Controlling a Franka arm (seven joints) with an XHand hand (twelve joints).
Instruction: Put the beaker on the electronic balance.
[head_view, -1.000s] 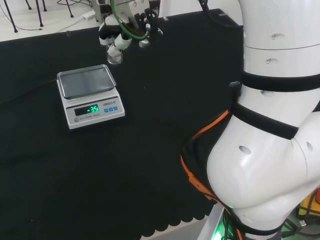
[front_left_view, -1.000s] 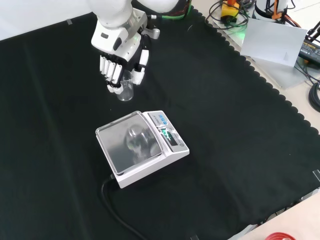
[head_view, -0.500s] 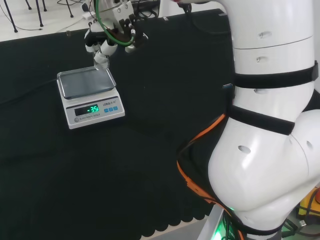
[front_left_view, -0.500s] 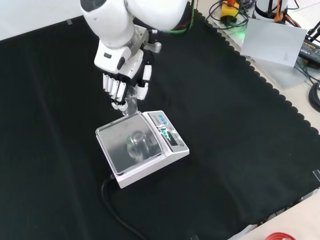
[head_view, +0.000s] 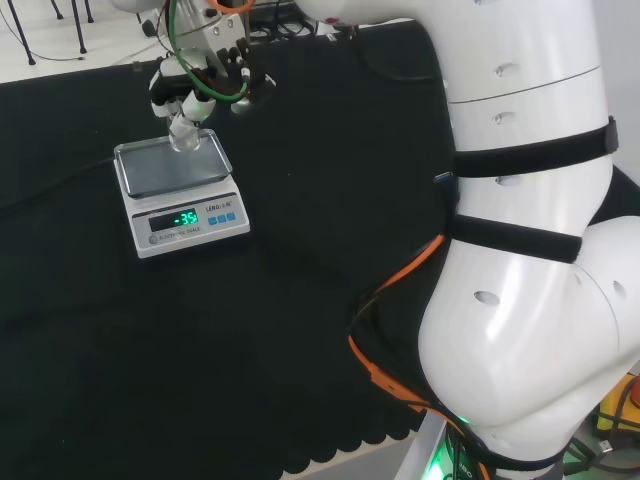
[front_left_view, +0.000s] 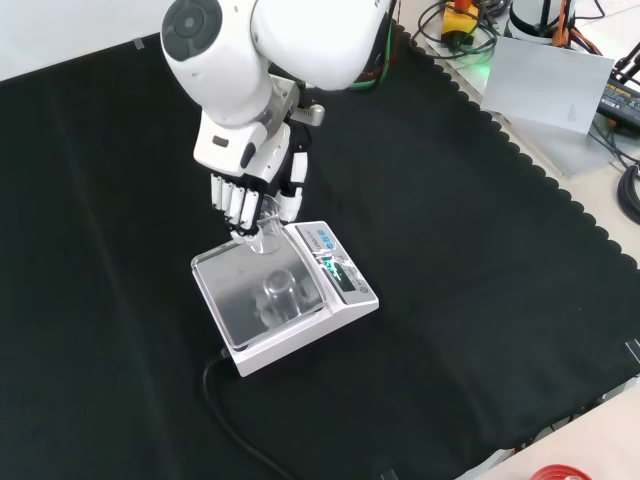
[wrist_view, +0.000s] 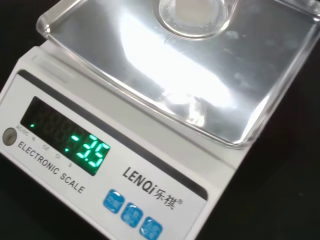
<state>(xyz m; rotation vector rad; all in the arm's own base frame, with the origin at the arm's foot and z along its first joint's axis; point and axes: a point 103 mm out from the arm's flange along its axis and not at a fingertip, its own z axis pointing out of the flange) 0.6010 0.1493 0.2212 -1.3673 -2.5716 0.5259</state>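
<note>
Holding the beaker (front_left_view: 262, 232) over the electronic balance (front_left_view: 283, 295)
I see the hand (front_left_view: 252, 185) curled round the clear beaker, just above the pan's far edge in the front view

Head view: the electronic balance (head_view: 181, 193) sits on the tabletop (head_view: 300, 330) at the left, its display panel on the near side, its pan (head_view: 170, 165) behind that. Over the pan's far right corner hangs the hand (head_view: 200, 75), fingers (head_view: 188, 105) curled round the beaker (head_view: 184, 136), which hangs just above the pan. The arm's links (head_view: 520, 250) stand at the right, well apart from the balance. Front view: the hand (front_left_view: 255, 180) comes in from the top, the beaker (front_left_view: 262, 222) over the pan's upper edge (front_left_view: 240, 250), the display panel facing right. A cable (front_left_view: 235, 420) runs from the balance's lower left side toward the view's bottom edge
</note>
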